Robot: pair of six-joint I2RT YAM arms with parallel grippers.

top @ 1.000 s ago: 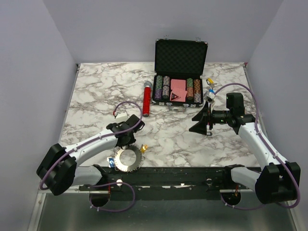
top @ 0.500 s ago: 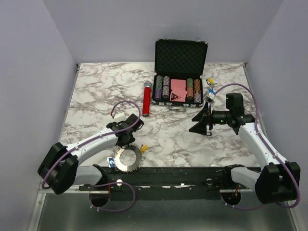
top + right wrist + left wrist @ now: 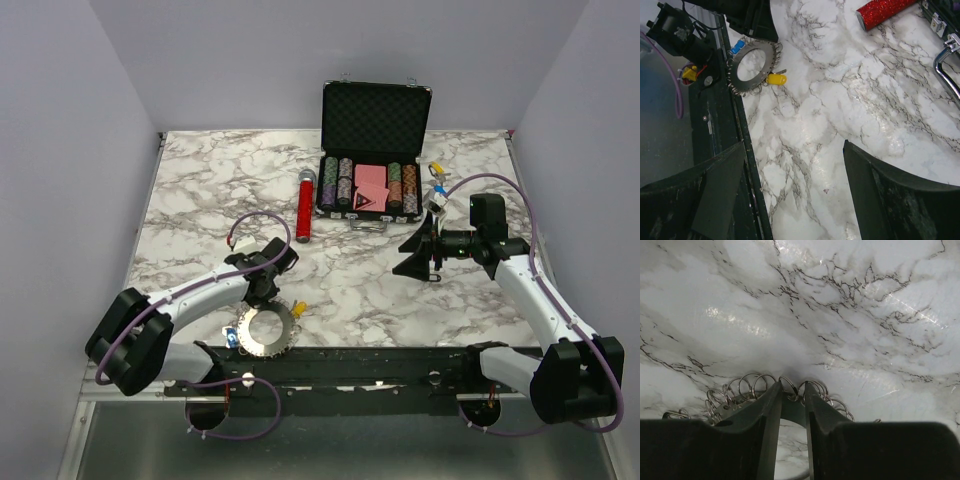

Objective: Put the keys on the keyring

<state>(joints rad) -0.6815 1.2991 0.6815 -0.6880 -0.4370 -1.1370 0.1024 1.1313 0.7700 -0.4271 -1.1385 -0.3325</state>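
Note:
The keyring (image 3: pixel 266 330), a flat metal ring with small wire loops fanned round it and a yellow tag (image 3: pixel 297 309) and a blue tag (image 3: pixel 231 340), lies at the table's near edge. My left gripper (image 3: pixel 262 295) sits on its far rim. In the left wrist view the jaws (image 3: pixel 791 385) stand narrow, closing across the ring band among small wire loops (image 3: pixel 752 385). Loose keys with yellow and blue tags (image 3: pixel 436 185) lie right of the case. My right gripper (image 3: pixel 412 255) hangs open and empty above the table; its view shows the keyring (image 3: pixel 751 67) far off.
An open black case of poker chips (image 3: pixel 372 110) stands at the back, its handle (image 3: pixel 945 60) facing forward. A red glitter cylinder (image 3: pixel 305 205) lies left of it. The black base rail (image 3: pixel 400 365) runs along the near edge.
My left arm has shifted slightly, its elbow edging up and right while staying on the keyring's far rim. The keyring and the right arm have not moved.

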